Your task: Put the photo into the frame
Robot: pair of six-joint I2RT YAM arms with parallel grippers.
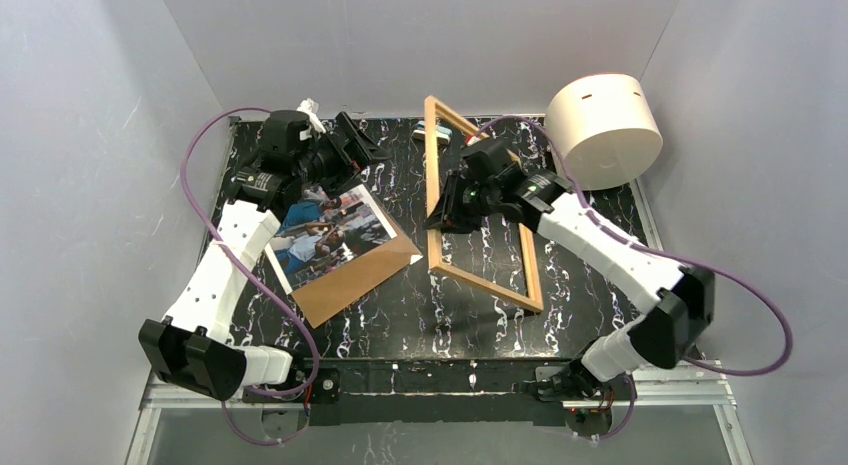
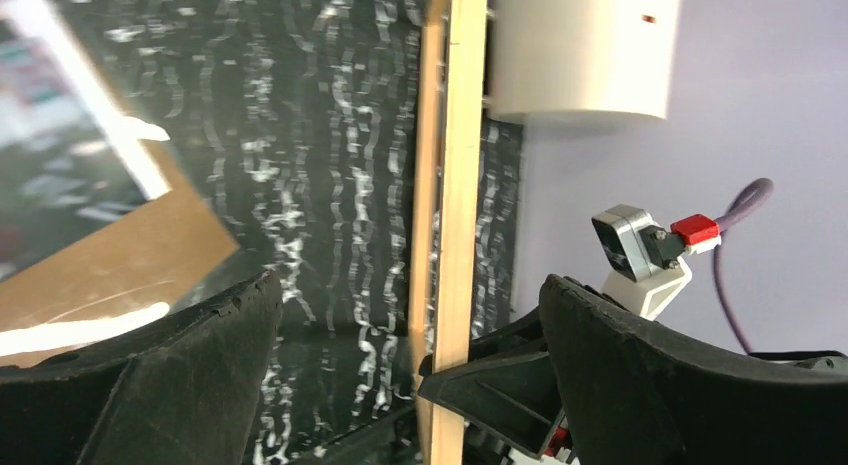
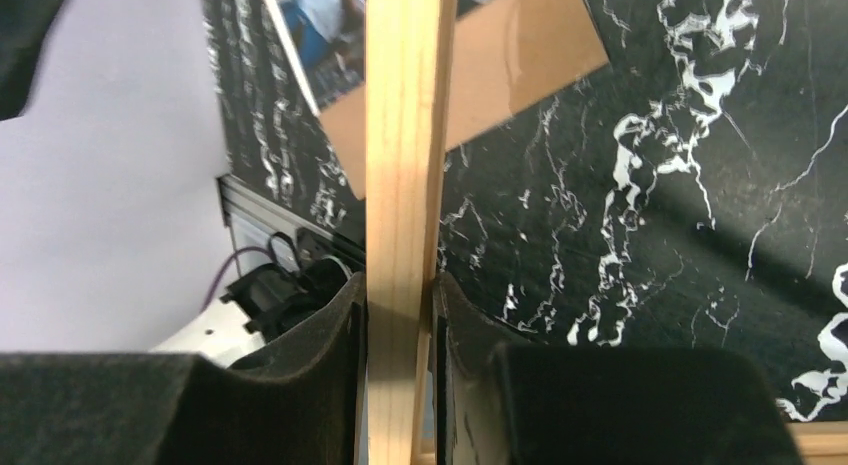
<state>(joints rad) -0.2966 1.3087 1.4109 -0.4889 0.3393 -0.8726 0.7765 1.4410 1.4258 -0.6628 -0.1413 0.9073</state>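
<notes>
The frame [image 1: 436, 200], thin light wood, is held tilted, left side up, at the table's middle. My right gripper [image 1: 447, 211] is shut on its left rail; in the right wrist view both fingers [image 3: 340, 335] pinch the wooden rail [image 3: 400, 165]. The photo [image 1: 330, 230] lies face up on a brown cardboard board [image 1: 355, 277] left of the frame. My left gripper [image 1: 348, 147] is open and empty above the photo's far edge. In the left wrist view its fingers [image 2: 170, 375] stand wide apart, with the frame rail [image 2: 455, 175] seen edge-on ahead.
A white cylindrical container [image 1: 605, 127] lies at the back right, also in the left wrist view [image 2: 580, 45]. Small items [image 1: 441, 135] sit behind the frame at the back edge. Grey walls close in the black marbled table [image 1: 590, 275] on three sides.
</notes>
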